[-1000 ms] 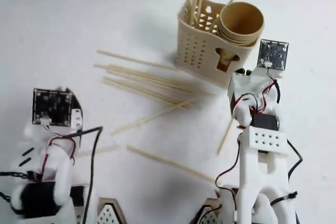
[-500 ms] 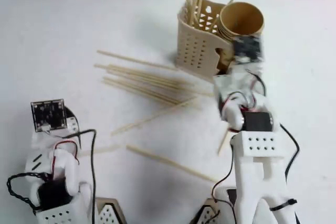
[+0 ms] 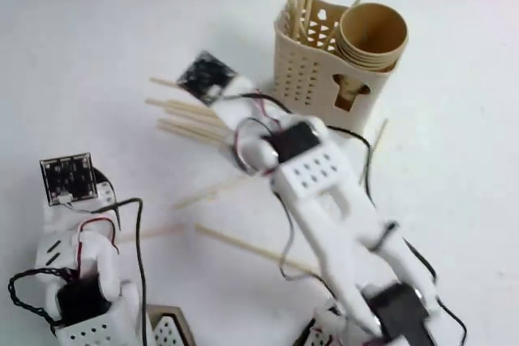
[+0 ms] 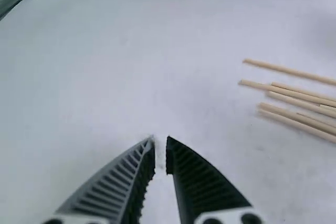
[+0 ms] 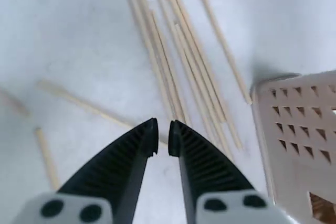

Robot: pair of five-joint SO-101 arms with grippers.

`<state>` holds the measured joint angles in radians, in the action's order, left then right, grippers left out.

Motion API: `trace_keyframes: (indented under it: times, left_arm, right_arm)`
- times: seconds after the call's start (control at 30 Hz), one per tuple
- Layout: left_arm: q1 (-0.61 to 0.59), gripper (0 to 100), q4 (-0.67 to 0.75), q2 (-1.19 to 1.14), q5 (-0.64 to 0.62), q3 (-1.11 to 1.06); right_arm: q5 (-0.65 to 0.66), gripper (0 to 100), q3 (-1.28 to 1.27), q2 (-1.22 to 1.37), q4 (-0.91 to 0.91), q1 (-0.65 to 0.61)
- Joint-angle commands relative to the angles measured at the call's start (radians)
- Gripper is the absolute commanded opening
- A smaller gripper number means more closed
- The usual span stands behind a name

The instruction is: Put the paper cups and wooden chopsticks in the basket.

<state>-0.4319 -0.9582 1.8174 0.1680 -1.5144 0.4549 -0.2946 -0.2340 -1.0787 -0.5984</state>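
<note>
Right gripper (image 5: 163, 139): pincer narrow, empty, above loose chopsticks (image 5: 173, 61) (frame centre).
Left gripper (image 4: 159, 153): narrow, empty, lower left.
Basket (image 3: 308, 79): upper centre, holds paper cups (image 3: 373, 34).

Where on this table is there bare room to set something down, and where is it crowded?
Bare: the table beyond the left arm, left of the loose chopsticks; the stretch right of the basket. Crowded: the middle, where the right arm lies over the chopsticks.
</note>
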Motion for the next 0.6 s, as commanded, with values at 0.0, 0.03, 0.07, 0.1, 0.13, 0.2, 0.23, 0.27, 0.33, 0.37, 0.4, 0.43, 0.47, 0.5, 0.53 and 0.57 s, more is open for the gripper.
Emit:
trace_keyframes:
  times: [0.0,0.03,0.07,0.1,0.13,0.2,0.23,0.27,0.33,0.37,0.4,0.43,0.47,0.5,0.53,0.57]
  left_arm:
    - [-0.008,6,0.018,0.012,-0.009,0.006]
    - [-0.008,6,0.017,0.012,-0.009,0.006]
    - [-0.008,6,0.017,0.012,-0.009,0.006]
    - [-0.008,6,0.017,0.012,-0.009,0.006]
    - [-0.008,6,0.017,0.012,-0.009,0.006]
    - [-0.008,6,0.017,0.012,-0.009,0.006]
    - [-0.008,6,0.017,0.012,-0.009,0.006]
    - [-0.008,6,0.017,0.012,-0.009,0.006]
    - [-0.008,6,0.017,0.012,-0.009,0.006]
    - [-0.008,6,0.017,0.012,-0.009,0.006]
    - [-0.008,6,0.017,0.012,-0.009,0.006]
    - [-0.008,6,0.017,0.012,-0.009,0.006]
    - [-0.008,6,0.017,0.012,-0.009,0.006]
    - [-0.008,6,0.017,0.012,-0.009,0.006]
    - [-0.008,6,0.017,0.012,-0.009,0.006]
    - [-0.008,6,0.017,0.012,-0.009,0.006]
  right_arm:
    - [0.041,5.7,0.144,0.131,-0.019,-0.013]
    - [0.049,7.1,0.175,0.176,-0.028,-0.013]
    - [0.054,9.4,0.209,0.222,-0.039,-0.013]
    - [0.057,12.0,0.239,0.266,-0.051,-0.013]
    - [0.055,14.8,0.272,0.308,-0.065,-0.013]
    - [0.055,19.2,0.331,0.389,-0.093,-0.013]
    - [0.057,20.7,0.358,0.426,-0.102,-0.015]
    - [0.06,21.6,0.384,0.46,-0.111,-0.016]
    - [0.106,21.4,0.425,0.524,-0.128,-0.03]
    - [0.138,21.1,0.44,0.555,-0.137,-0.038]
    - [0.161,21.2,0.457,0.585,-0.145,-0.05]
    - [0.181,21.2,0.471,0.611,-0.15,-0.061]
    - [0.192,21.2,0.486,0.636,-0.153,-0.067]
    - [0.195,21.2,0.503,0.661,-0.153,-0.07]
    - [0.195,21.2,0.522,0.68,-0.153,-0.07]
    - [0.195,21.2,0.543,0.702,-0.153,-0.067]
